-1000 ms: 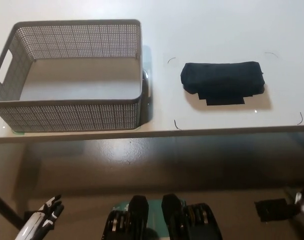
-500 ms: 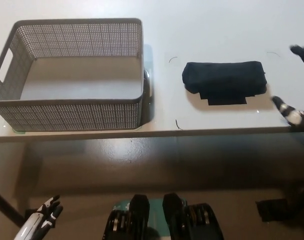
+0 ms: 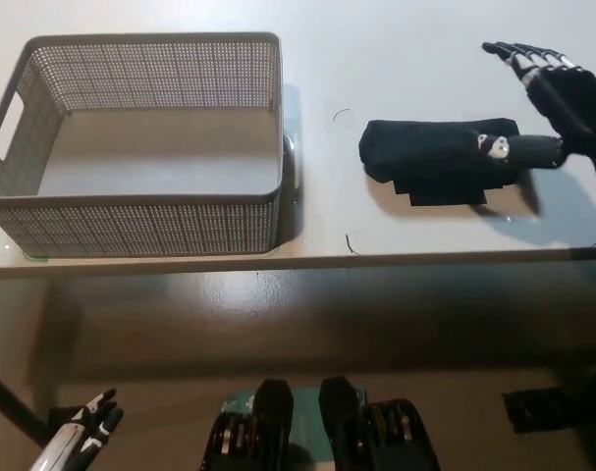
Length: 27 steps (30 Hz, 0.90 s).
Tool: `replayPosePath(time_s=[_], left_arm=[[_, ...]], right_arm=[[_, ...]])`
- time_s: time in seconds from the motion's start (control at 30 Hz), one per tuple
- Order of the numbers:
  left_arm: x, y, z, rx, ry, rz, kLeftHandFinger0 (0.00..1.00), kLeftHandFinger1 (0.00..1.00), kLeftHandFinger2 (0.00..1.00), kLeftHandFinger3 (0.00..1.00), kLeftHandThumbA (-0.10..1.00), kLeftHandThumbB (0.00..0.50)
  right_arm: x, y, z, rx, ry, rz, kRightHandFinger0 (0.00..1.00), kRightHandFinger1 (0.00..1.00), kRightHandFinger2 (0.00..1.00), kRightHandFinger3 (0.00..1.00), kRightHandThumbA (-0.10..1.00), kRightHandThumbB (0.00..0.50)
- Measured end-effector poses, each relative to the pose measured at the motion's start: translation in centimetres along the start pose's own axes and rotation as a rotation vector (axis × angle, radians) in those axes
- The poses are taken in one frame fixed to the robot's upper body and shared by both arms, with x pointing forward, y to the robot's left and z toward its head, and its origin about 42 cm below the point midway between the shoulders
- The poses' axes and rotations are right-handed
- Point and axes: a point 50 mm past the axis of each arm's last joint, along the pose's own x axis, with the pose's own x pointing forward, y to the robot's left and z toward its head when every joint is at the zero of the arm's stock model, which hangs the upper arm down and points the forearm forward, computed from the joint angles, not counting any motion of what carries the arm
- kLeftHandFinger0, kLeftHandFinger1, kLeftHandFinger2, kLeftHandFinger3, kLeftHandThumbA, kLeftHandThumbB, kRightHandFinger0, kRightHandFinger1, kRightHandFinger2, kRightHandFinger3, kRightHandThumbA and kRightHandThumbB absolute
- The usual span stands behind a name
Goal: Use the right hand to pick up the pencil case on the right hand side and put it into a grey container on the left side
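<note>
Test-bench setting, plain white counter (image 3: 396, 39), thin black placement marks (image 3: 348, 243) drawn on it, bare surroundings

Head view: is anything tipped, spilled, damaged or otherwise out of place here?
Nothing stands out. The grey basket stands upright and empty on the table, and the black pencil case lies flat to its right. The right hand is open at the case; the left hand rests low.

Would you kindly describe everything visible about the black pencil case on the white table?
The black soft fabric pencil case lies flat, long side across the white table, right of the grey mesh container. A flat black flap juts from its near edge. The black right hand, fingers spread, overlaps its right end; contact is unclear.
</note>
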Motion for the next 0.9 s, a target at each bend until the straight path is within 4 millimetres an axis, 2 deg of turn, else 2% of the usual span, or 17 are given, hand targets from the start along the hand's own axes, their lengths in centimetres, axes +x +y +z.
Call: replayPosePath(time_s=[0.07,0.13,0.33,0.47,0.6,0.9], left_arm=[[0.0,0.0,0.0,0.001,0.0,-0.001,1.0,1.0,1.0,1.0,1.0,0.289],[0.0,0.0,0.0,0.0,0.0,-0.001,1.0,1.0,1.0,1.0,1.0,0.282],[0.0,-0.1,0.0,0.005,-0.001,-0.003,1.0,1.0,1.0,1.0,1.0,0.276],[0.1,-0.2,0.2,0.01,-0.006,-0.008,1.0,1.0,1.0,1.0,1.0,0.274],[0.2,-0.3,0.2,0.013,-0.008,-0.015,1.0,1.0,1.0,1.0,1.0,0.28],[0.5,-0.5,0.5,0.015,-0.027,-0.033,1.0,1.0,1.0,1.0,1.0,0.287]], right_arm=[[1.1,0.2,-0.3,-0.021,0.024,0.03,1.0,1.0,1.0,1.0,0.8,0.5],[2.6,0.5,-0.8,-0.048,0.061,0.074,1.0,1.0,1.0,1.0,0.88,0.5],[5.3,0.6,-1.2,-0.085,0.126,0.144,1.0,1.0,1.0,1.0,0.99,0.5],[6.7,0.0,-1.2,-0.082,0.16,0.169,1.0,1.0,1.0,1.0,1.0,0.5],[7.2,-0.5,-0.8,-0.068,0.166,0.177,1.0,1.0,1.0,1.0,1.0,0.5],[7.4,0.1,-0.3,-0.012,0.16,0.216,1.0,1.0,1.0,1.0,1.0,0.5]])
